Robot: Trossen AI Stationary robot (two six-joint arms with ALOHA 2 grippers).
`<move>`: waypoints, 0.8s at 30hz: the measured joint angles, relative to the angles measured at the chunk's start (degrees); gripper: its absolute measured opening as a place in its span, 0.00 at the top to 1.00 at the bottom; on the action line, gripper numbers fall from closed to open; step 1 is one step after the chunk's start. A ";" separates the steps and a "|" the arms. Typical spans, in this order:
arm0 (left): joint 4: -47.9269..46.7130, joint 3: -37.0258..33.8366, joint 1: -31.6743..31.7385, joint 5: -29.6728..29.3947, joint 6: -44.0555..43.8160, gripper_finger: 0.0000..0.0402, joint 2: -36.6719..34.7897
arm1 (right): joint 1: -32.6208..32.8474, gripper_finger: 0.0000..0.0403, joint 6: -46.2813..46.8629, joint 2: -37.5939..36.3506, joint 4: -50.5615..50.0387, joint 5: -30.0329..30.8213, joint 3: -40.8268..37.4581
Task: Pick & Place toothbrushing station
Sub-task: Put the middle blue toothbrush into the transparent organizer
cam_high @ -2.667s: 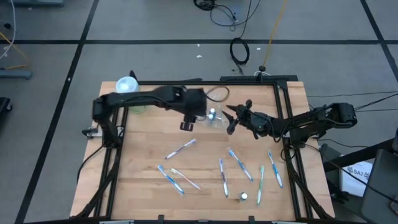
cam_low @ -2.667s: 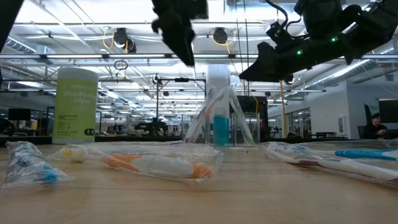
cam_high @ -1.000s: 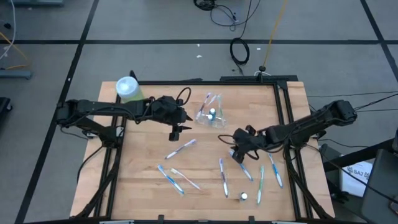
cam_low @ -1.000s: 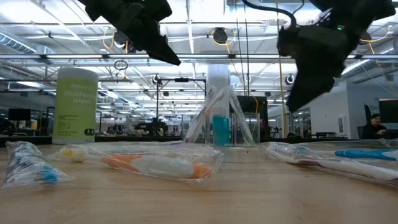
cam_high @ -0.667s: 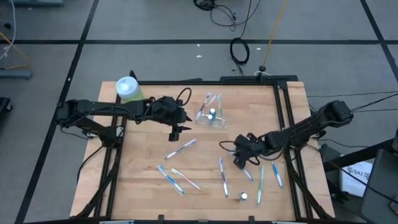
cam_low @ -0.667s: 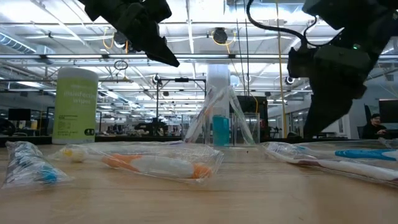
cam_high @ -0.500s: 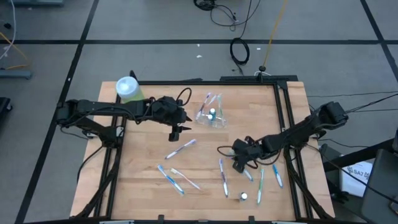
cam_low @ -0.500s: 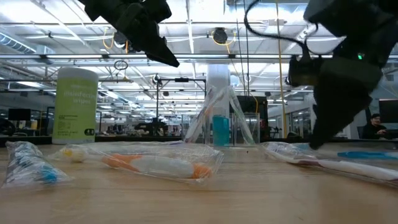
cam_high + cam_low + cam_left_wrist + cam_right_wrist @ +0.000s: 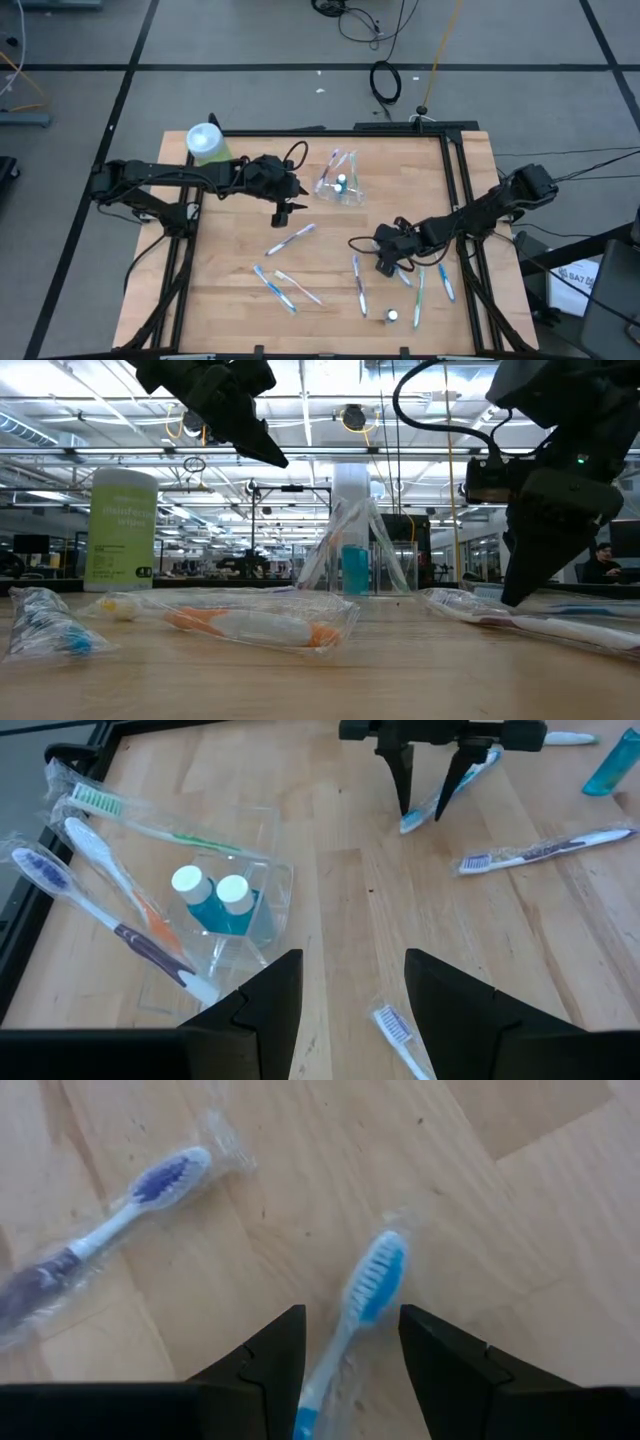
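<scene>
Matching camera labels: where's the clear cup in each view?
High: cup at the table's far middle, between the arms.
Low: dead centre.
Left wrist: left of centre.
Right wrist: not in it.
Landmark: the white-capped tubes standing inside it, also seen high and low.

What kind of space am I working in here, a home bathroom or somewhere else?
Likely a robotics lab or workshop, not a bathroom: a black-framed wooden worktable on grey floor tiles, loose black cables lying beyond it, and a large hall with exposed ceiling pipes behind.
</scene>
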 joint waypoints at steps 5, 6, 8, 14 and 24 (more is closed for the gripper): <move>-0.04 0.00 0.00 0.00 0.00 0.54 0.00 | 0.02 0.66 -1.05 2.38 0.20 0.60 0.15; -0.08 0.00 0.00 0.00 0.00 0.54 0.00 | 0.02 0.67 -1.18 2.54 0.05 0.82 0.15; -0.07 0.00 0.00 0.01 0.01 0.54 0.00 | 0.02 0.71 -1.17 2.57 -0.24 0.87 0.14; -0.06 0.00 0.00 0.00 0.22 0.54 0.00 | 0.02 0.85 -1.03 2.63 -0.63 2.32 0.04; -0.57 0.00 -3.21 -4.35 -1.75 0.54 -0.57 | -1.34 0.96 -1.47 2.58 2.72 3.05 -0.07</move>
